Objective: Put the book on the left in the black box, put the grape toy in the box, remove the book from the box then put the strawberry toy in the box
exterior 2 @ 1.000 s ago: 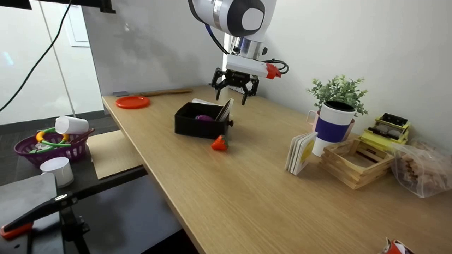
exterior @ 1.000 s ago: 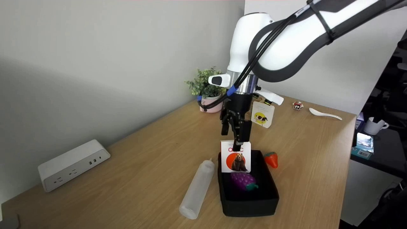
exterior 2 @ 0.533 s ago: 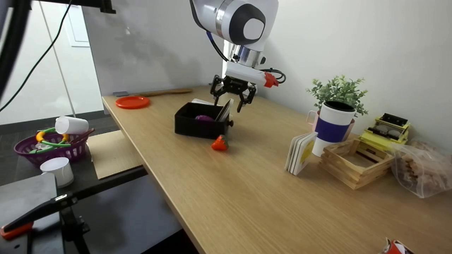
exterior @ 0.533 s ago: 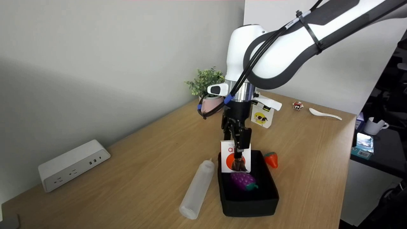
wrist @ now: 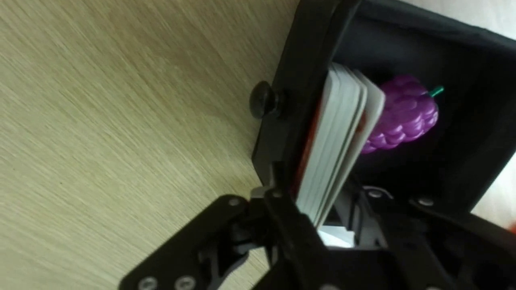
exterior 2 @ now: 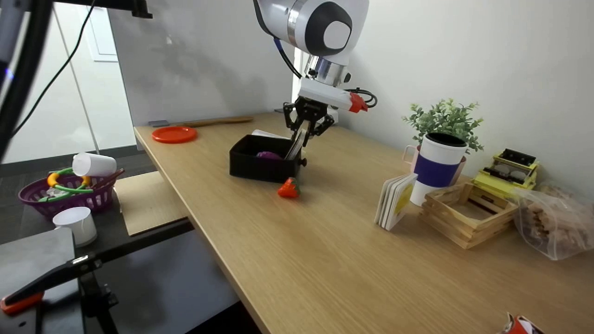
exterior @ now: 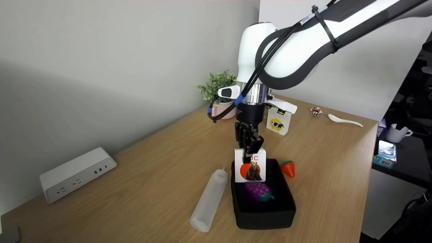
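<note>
Leaning upright against the end wall of the black box is the white book with a red circle and bear on its cover. My gripper has one finger on each side of the book's upper part and looks shut on it. In the wrist view the book's page edges run between the fingers, with one fingertip outside the box wall. The grape toy, purple with a green stem, lies in the box beside the book. Outside on the table sits the red strawberry toy, close to the box.
A clear bottle lies along one side of the box. A paler small book stands farther off, near a tumbler and a wooden crate. A plant pot and a power strip are by the wall.
My gripper came down over the book, then rose slightly. Its fingers, wide apart before, have closed in on both sides of the book. The box and both toys stayed put.
</note>
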Robot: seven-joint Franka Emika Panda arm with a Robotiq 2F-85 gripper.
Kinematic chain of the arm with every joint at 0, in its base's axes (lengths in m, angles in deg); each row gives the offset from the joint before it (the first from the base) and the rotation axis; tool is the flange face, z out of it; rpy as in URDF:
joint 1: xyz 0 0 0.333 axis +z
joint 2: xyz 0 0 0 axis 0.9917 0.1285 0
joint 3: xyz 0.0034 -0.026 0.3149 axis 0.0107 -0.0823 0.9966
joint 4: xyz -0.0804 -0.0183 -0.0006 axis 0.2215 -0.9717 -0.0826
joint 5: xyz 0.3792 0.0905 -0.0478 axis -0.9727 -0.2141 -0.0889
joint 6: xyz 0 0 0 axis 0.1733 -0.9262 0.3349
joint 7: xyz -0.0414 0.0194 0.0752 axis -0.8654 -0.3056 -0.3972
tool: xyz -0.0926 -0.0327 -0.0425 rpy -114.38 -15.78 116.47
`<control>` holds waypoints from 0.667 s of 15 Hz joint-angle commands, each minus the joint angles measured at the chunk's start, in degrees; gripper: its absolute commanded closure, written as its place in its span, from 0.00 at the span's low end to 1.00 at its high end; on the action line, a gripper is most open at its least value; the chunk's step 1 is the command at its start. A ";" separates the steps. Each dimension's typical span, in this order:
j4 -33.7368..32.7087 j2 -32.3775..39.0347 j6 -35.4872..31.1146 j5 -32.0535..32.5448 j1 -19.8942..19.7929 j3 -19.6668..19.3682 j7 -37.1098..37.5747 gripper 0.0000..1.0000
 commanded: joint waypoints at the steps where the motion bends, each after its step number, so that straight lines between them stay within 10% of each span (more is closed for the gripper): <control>1: -2.46 0.91 2.45 0.08 0.59 -0.49 -0.06 0.98; 10: -2.02 -0.47 2.78 0.35 1.16 -0.77 0.76 0.96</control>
